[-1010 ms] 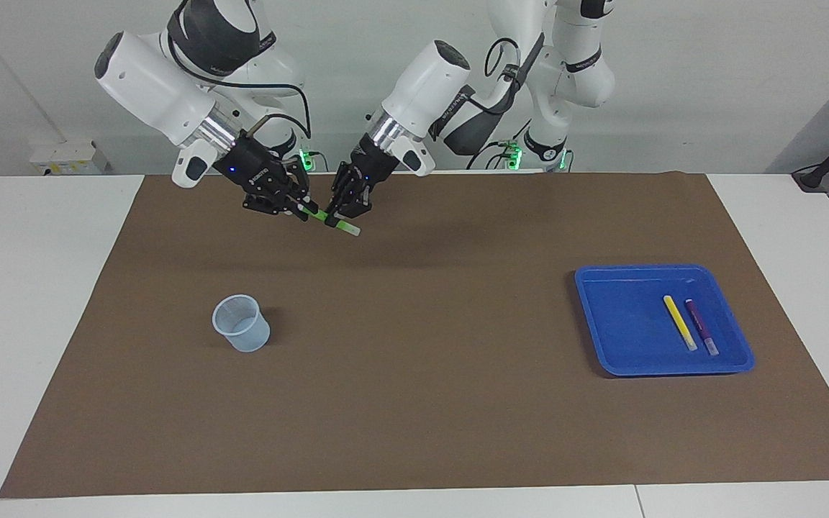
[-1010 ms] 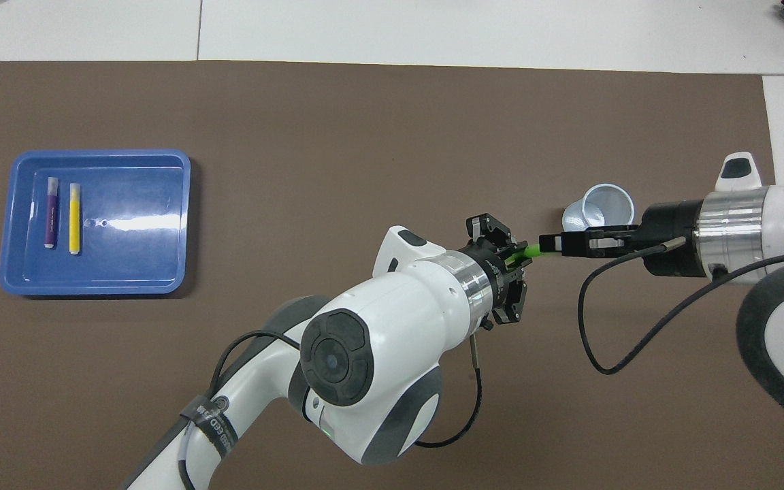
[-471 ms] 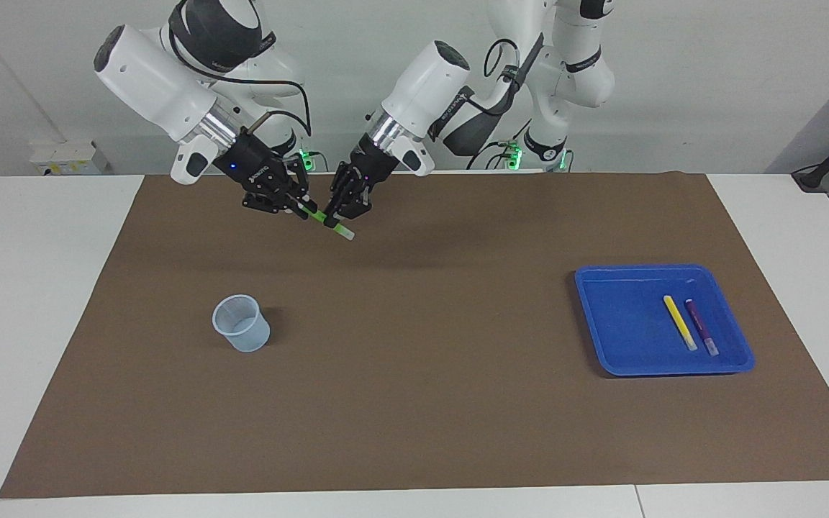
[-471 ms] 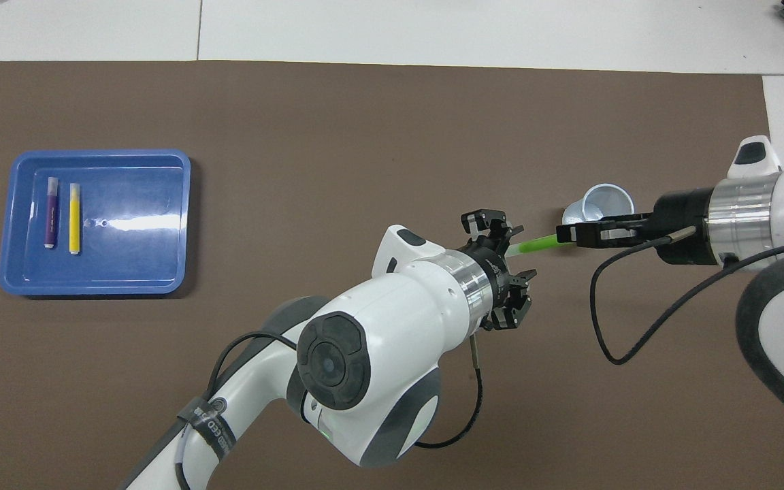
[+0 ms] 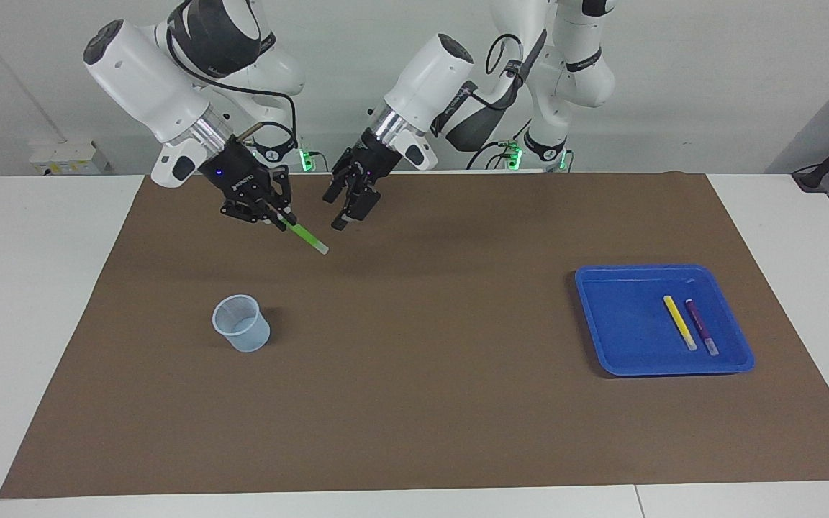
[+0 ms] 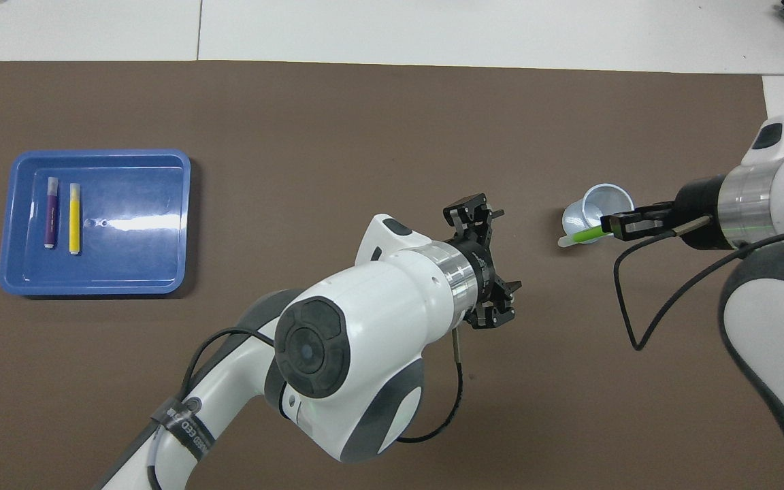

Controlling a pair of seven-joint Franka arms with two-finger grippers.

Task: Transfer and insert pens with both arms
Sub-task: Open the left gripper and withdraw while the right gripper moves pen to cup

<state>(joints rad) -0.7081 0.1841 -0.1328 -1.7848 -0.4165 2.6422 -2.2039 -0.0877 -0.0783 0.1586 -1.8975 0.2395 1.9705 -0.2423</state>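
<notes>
Facing view: handover just completed. The left gripper (image 5: 346,205), which shared the green pen (image 5: 306,237) a second ago, has let go and now hangs with fingers spread over the mat's robot-side edge, apart from the pen. The right gripper (image 5: 270,211) alone pinches the pen by one end; the pale cap points toward five o'clock, above the mat. The cup (image 5: 242,323) stands at about seven o'clock from the pen tip, well apart. Yellow pen (image 5: 680,322) and purple pen (image 5: 701,326) lie side by side in the blue tray (image 5: 616,316).

Overhead view: the right gripper (image 6: 613,225) has drawn away from the left gripper (image 6: 484,265), carrying the pen (image 6: 586,235) so it overlaps the cup (image 6: 599,207). Likely next: upend the pen and lower it in.
</notes>
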